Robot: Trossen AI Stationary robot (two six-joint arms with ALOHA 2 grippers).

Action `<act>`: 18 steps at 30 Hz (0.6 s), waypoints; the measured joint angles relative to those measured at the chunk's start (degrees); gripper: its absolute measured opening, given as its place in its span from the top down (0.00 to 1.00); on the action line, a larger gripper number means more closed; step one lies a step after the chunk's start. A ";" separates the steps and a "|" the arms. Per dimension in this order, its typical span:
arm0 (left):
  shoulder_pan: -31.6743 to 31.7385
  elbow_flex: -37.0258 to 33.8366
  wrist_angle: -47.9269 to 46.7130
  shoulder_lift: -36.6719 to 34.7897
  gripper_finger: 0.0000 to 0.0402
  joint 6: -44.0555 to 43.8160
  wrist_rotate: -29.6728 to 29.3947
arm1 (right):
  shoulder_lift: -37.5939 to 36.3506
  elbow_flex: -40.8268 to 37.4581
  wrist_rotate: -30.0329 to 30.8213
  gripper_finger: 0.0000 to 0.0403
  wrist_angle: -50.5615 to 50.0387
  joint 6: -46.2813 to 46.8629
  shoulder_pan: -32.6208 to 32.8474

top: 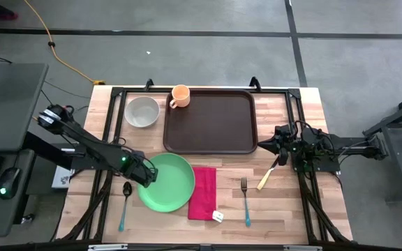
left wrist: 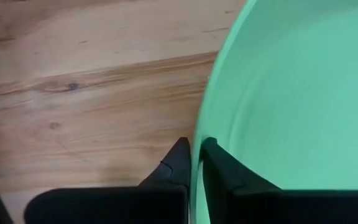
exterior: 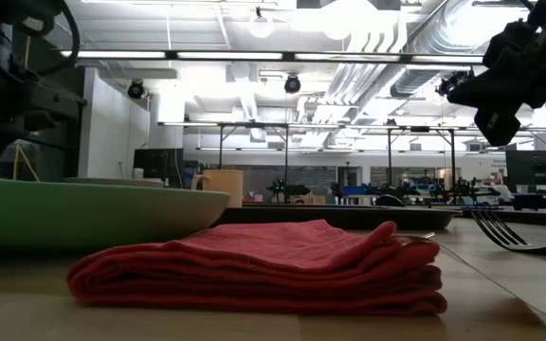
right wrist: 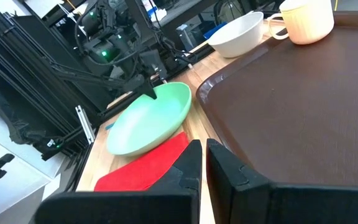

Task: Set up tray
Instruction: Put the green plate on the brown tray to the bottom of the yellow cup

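gripping the rim of the green plate (top: 166, 183), the left gripper (top: 147, 176) has one finger inside the rim and one outside, pinched on the plate's left edge; left wrist view confirms. right gripper (top: 279, 144) hangs w/ fingers shut on nothing, just beside the tray's right edge.

- tray (top: 210, 120): dark brown, back-centre of the table, bare but for the orange cup. plate sits in front of it, apart from it.
- risk 1: pinch is on a thin sloped rim only. plate may tilt or slide out when lifted, prob. because the grip is far off-centre.
- risk 2: plate's right edge lies just beside the red napkin (top: 202, 192), maybe touching; dragging instead of lifting could bunch the napkin up.
- risk 3: plate must clear the tray's raised rim; too low a carry would knock it and shift the tray.
- around: orange cup (top: 179, 95) on the tray's back-left corner. white bowl (top: 142, 111) left of the tray. spoon (top: 125, 203) just left of the plate, under the left arm. fork (top: 245, 199) right of the napkin. knife (top: 269, 175) near the right gripper.
- in the way: nothing lies between plate and tray; the cup crowds only the far corner.
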 joint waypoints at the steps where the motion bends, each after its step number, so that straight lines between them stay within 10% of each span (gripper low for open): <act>1: -0.01 -0.01 -0.40 -0.62 0.89 -0.29 0.00 | 0.04 0.00 0.00 1.00 -0.11 0.00 0.00; 18: -0.01 -0.17 -3.27 -10.55 0.97 -0.62 -1.11 | 0.13 0.00 -0.02 1.00 -3.64 1.40 0.00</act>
